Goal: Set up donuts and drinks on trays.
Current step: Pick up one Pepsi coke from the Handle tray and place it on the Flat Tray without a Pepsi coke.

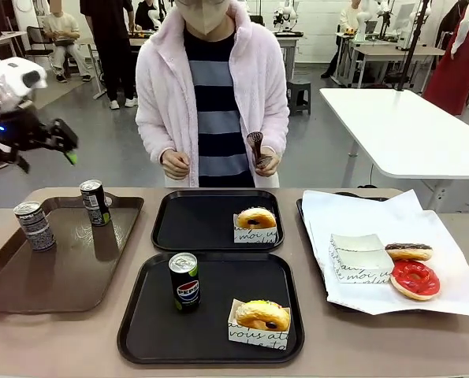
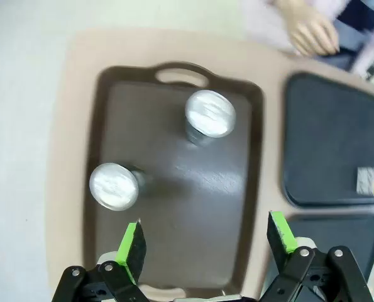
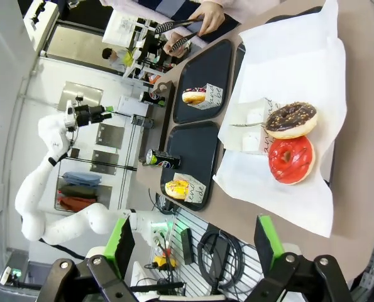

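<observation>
Two black trays lie mid-table. The near tray [image 1: 226, 291] holds a black Pepsi can [image 1: 184, 281] and a glazed donut [image 1: 262, 314] in a paper sleeve. Another sleeved glazed donut [image 1: 256, 218] lies on the far tray [image 1: 193, 224]. Two grey-and-green cans [image 1: 35, 226] [image 1: 95, 202] stand on a brown tray [image 1: 68, 268]. My left gripper [image 1: 67, 147] hovers open high above that tray, over both cans [image 2: 210, 114] [image 2: 114, 185], its jaws [image 2: 207, 238] empty. My right gripper [image 3: 193, 240] is open and empty, off the table's right end, facing the red-iced donut [image 3: 291, 159] and the chocolate donut [image 3: 290, 119].
White paper [image 1: 376, 216] covers a tray at the right, with the chocolate donut [image 1: 408, 251], the red donut [image 1: 415, 279] and empty sleeves [image 1: 359, 256] on it. The person stands at the far edge holding tongs [image 1: 255, 146]. A white table [image 1: 407, 130] stands behind.
</observation>
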Robot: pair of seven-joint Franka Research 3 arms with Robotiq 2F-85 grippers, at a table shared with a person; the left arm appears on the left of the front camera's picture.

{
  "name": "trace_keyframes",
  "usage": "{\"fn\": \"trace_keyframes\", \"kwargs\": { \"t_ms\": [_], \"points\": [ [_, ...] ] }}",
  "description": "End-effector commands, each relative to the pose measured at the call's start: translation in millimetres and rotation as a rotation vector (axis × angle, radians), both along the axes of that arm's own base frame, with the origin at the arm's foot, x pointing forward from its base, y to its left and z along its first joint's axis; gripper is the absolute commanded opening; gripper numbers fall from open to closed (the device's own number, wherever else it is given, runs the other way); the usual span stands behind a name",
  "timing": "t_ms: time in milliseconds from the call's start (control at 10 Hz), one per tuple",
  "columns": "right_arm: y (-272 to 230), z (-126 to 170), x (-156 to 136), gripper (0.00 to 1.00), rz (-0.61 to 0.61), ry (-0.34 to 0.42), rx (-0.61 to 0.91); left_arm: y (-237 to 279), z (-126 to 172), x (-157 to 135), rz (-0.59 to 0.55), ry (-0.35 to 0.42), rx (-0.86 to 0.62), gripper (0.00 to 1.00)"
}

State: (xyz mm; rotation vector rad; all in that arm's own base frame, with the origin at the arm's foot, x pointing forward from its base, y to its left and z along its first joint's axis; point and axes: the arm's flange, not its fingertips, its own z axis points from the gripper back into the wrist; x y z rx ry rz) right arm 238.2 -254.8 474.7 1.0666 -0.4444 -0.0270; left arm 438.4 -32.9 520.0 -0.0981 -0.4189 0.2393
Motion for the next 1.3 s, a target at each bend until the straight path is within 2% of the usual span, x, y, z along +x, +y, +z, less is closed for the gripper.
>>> {"fn": "trace_keyframes", "kwargs": {
  "t_ms": [0,100,300,500,600,1000,1100,1200],
  "points": [
    [-1,1,1,1.0,0.002,-0.028,0.018,15,3,3,0.087,0.03,0.042,1.0],
    [-1,1,1,1.0,0.002,-0.028,0.018,31,5,12,0.108,0.057,0.072,1.0],
    [-1,1,1,1.0,0.002,-0.028,0.018,56,4,12,0.104,0.116,0.107,1.0],
    [-1,1,1,1.0,0.002,-0.028,0.018,61,10,11,0.097,0.217,0.06,1.0],
    [-1,1,1,1.0,0.002,-0.028,0.018,60,-2,8,0.091,0.117,0.078,1.0],
    [-1,1,1,1.0,0.002,-0.028,0.018,60,-2,8,0.091,0.117,0.078,1.0],
    [-1,1,1,1.0,0.002,-0.028,0.018,61,2,9,0.09,0.138,0.075,1.0],
    [-1,1,1,1.0,0.002,-0.028,0.018,59,-13,14,0.059,0.196,0.106,1.0]
  ]
}}
